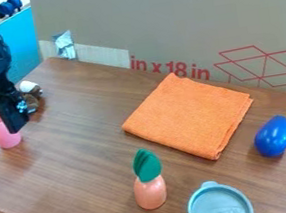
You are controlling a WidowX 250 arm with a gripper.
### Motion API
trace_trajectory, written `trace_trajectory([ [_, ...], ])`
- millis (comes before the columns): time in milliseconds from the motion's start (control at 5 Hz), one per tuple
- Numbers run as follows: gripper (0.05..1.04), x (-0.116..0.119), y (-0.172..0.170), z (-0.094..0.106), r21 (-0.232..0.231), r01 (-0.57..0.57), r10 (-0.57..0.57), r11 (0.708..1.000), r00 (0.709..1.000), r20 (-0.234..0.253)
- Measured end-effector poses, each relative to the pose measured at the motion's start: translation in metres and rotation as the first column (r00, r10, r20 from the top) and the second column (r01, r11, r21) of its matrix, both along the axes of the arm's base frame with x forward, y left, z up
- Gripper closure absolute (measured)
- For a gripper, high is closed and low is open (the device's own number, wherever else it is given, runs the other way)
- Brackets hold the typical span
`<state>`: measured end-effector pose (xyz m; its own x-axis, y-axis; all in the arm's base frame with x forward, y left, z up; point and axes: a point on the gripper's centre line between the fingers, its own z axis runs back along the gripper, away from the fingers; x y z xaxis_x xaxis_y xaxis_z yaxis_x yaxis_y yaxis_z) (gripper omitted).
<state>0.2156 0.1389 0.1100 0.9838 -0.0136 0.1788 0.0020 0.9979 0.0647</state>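
One pink cup [6, 138]: over by the left edge of the table [76, 138], base downward, the upper part partly hidden by the gripper; from where I'm standing I can't tell whether it touches the wood.
Black gripper [0, 122]: hanging right at the cup, its two fingers apart with pink showing between them; whether they press on the sides, I can't tell.
Step at the cup: I'd call this the gripping stage, though a hold already made would look much the same from here.
Next move at the cup: if the grip is loose, it calls for an even squeeze from both sides; if firm, a steady, level carry (I'd be holding my breath either way).
Pink sides: smooth, plain and slim, narrowing a little towards the base; what's inside, if anything, I can't see.
Brown-and-white thing [31, 101]: just beyond the gripper, near enough that a sideways swing might nudge it.
Orange cloth [188, 117]: folded flat, well apart from the cup, near the cardboard [168, 29].
Blue egg shape [273, 136]: lying on the far side of the cloth from the gripper.
Green-topped toy [150, 191]: upright at the front, near the grey-blue lid [220, 208].
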Motion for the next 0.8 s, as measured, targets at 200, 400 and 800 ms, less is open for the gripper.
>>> trace_trajectory([
  [200, 0.082, 0.003, 0.013, -0.007, 0.000, -0.021, 0.021, 1.000, 1.000, -0.022],
  [400, 0.082, 0.007, 0.030, -0.012, -0.011, -0.057, 0.057, 0.998, 0.998, -0.017],
  [800, 0.082, 0.012, 0.057, -0.017, -0.039, -0.111, 0.110, 0.993, 0.994, -0.017],
])
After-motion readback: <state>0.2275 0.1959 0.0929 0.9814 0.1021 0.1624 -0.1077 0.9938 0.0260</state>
